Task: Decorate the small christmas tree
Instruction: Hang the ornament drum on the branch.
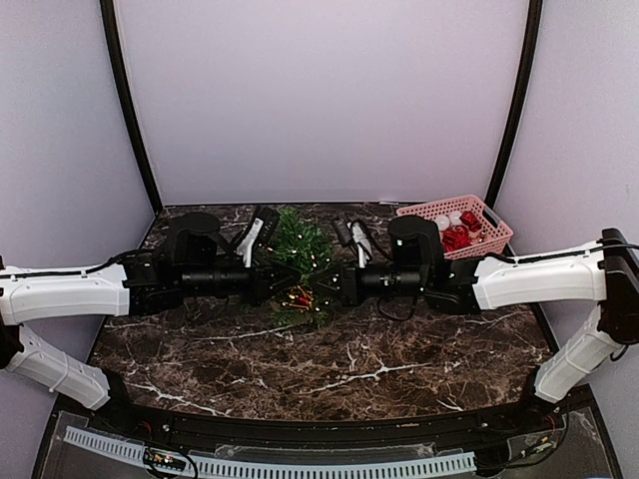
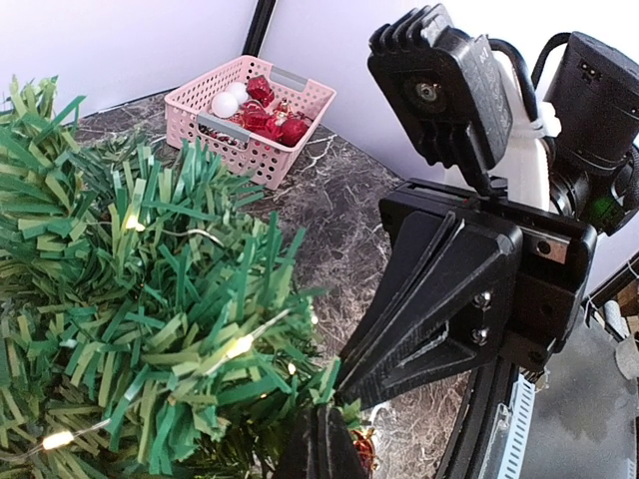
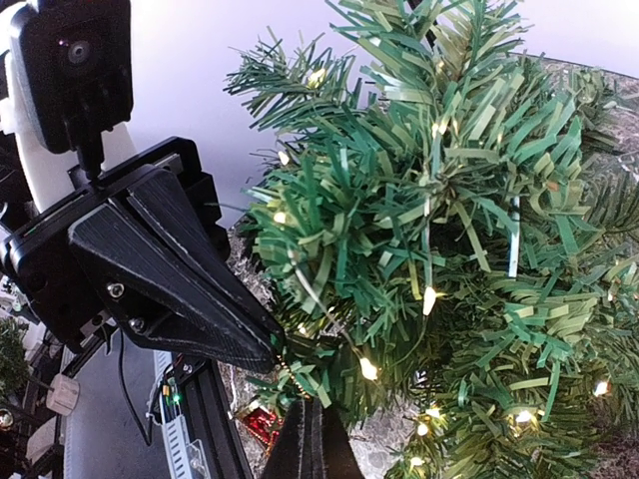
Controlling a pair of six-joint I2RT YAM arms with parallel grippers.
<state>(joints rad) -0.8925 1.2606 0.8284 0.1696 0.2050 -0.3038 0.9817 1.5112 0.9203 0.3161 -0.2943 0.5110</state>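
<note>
The small christmas tree (image 1: 297,257) stands mid-table, dark green with tiny lit white lights; it fills the left of the left wrist view (image 2: 130,299) and the right of the right wrist view (image 3: 469,249). My left gripper (image 1: 283,286) and right gripper (image 1: 325,287) meet tip to tip at the tree's lower front branches. Both are shut. A thin gold thread (image 3: 290,379) runs between the left gripper's tip (image 3: 268,354) and the right gripper's tip (image 3: 310,424). A red ornament (image 3: 258,424) hangs from the thread just below, also seen beside my left fingers (image 2: 365,451).
A pink plastic basket (image 1: 429,212) with red and white ornaments stands at the back right, behind the right arm, and its wall (image 2: 262,165) shows beyond the tree. The dark marble table (image 1: 319,379) has walls on three sides.
</note>
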